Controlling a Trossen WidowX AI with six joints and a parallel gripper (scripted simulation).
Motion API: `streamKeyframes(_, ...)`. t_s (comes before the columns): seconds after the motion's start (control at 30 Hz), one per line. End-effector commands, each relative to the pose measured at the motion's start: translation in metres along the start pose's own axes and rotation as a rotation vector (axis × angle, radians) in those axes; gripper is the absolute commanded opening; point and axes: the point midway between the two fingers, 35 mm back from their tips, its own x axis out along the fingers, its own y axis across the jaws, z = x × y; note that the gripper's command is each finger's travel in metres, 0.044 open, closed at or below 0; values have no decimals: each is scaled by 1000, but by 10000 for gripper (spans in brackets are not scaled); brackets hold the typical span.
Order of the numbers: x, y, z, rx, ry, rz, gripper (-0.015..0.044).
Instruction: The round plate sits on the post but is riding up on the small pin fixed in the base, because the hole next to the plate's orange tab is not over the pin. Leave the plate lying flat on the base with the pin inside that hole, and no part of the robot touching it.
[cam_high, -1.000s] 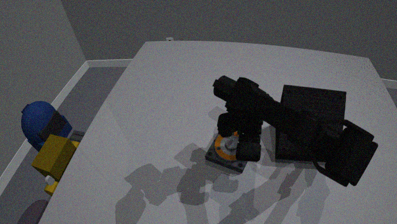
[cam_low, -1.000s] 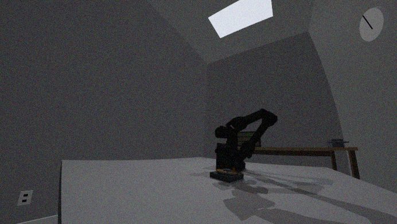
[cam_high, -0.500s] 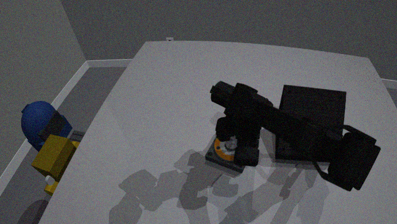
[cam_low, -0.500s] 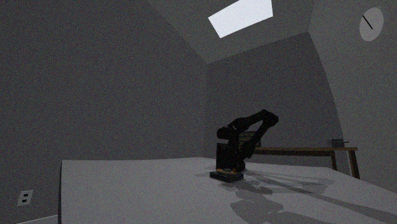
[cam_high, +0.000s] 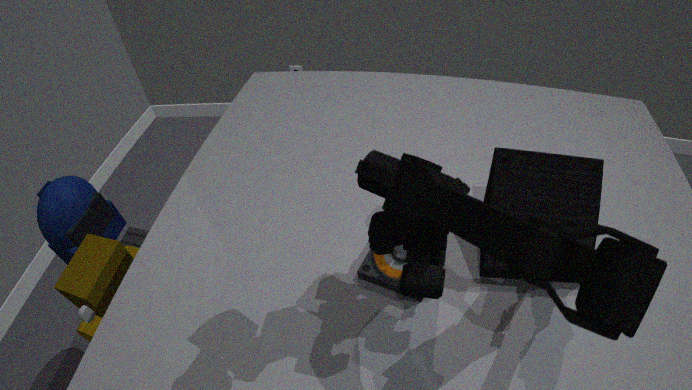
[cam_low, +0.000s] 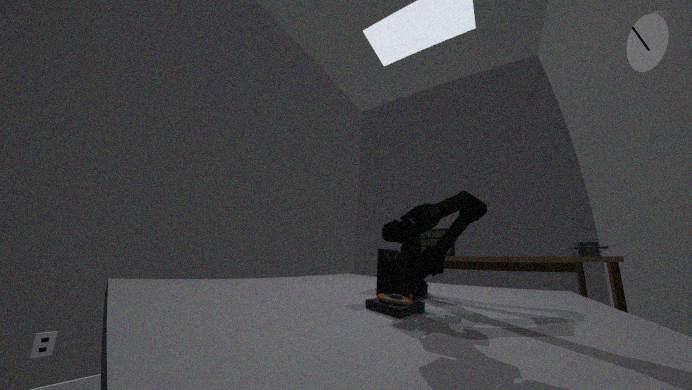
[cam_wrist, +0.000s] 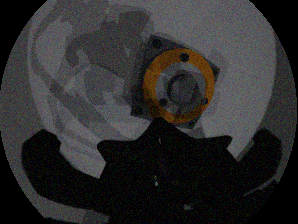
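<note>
The round plate (cam_high: 391, 273) (cam_low: 384, 297) (cam_wrist: 206, 72), an orange ring with a pale middle, sits around the grey post (cam_wrist: 184, 89) on the dark square base (cam_high: 367, 274) (cam_low: 400, 311) (cam_wrist: 142, 90). Small dark holes show in the ring in the wrist view. I cannot make out the tab or the pin, nor tell whether the plate lies flat. My gripper (cam_wrist: 157, 119) is shut and empty. Its tips overlap the plate's near edge in the wrist view; I cannot tell whether they touch it. The arm hides the plate's right side in the top view.
A large black box (cam_high: 545, 187) (cam_low: 387, 270) stands on the table (cam_high: 280, 150) (cam_low: 225, 340) near the base, behind the arm. A blue helmet-like object (cam_high: 67, 212) and a yellow block (cam_high: 92, 270) are beyond the table's left edge. A wooden table (cam_low: 525, 260) stands in the background.
</note>
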Motion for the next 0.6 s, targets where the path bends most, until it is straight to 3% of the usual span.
streamKeyframes(0.0,1,7,6,-11,-4,11,0)
streamKeyframes(0.57,1,17,23,-11,-5,11,0)
